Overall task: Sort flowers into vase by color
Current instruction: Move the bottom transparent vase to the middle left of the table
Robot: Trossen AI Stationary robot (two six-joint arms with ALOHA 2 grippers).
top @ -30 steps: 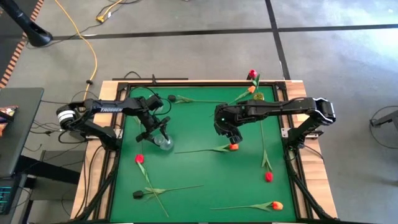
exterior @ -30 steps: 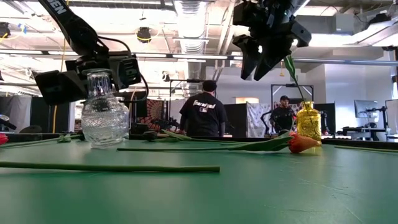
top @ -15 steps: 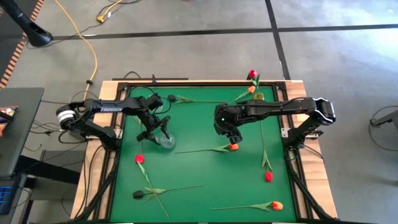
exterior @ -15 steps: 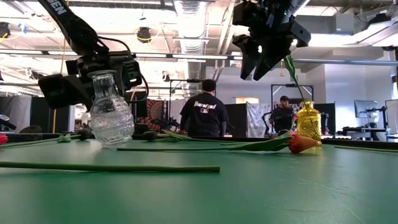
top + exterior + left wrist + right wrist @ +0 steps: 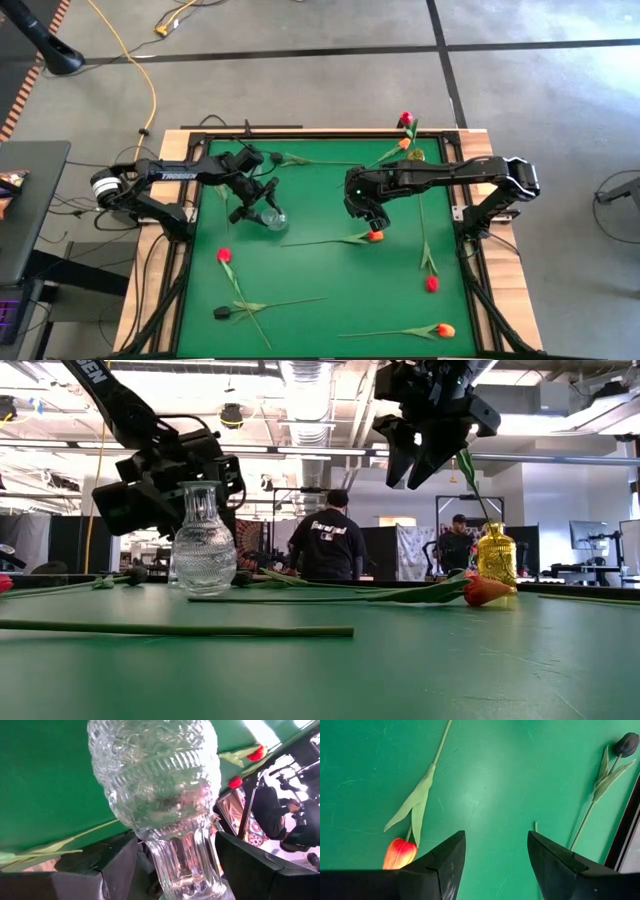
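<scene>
A clear cut-glass vase (image 5: 203, 542) stands upright on its base on the green table's left half. My left gripper (image 5: 258, 207) reaches in level from the left. It is open, with one finger on each side of the vase's neck (image 5: 182, 860). My right gripper (image 5: 368, 218) hangs open, well above the table, over an orange tulip (image 5: 400, 854) that lies flat. Its fingers hold nothing. More tulips lie about: red (image 5: 224, 255), dark (image 5: 221, 312), red (image 5: 432, 284), orange (image 5: 446, 329). My left gripper has a finger on each side of the vase's neck (image 5: 165, 870), coming level from the table's left. A gap shows beside one finger. The other finger (image 5: 250, 865) lies right at the glass, and I cannot tell whether it touches. The vase stands on the table.
A yellow vase (image 5: 497, 555) stands at the far right edge with a red tulip (image 5: 405, 118) rising from it. A dark tulip (image 5: 272, 157) lies near the far edge. People stand in the room beyond the table. Bare green mat (image 5: 330, 275) lies in the middle.
The clear vase has slid a little toward the table's far right. It leaned to one side on the way and now stands upright again. My left gripper went with it and rolled its wrist.
</scene>
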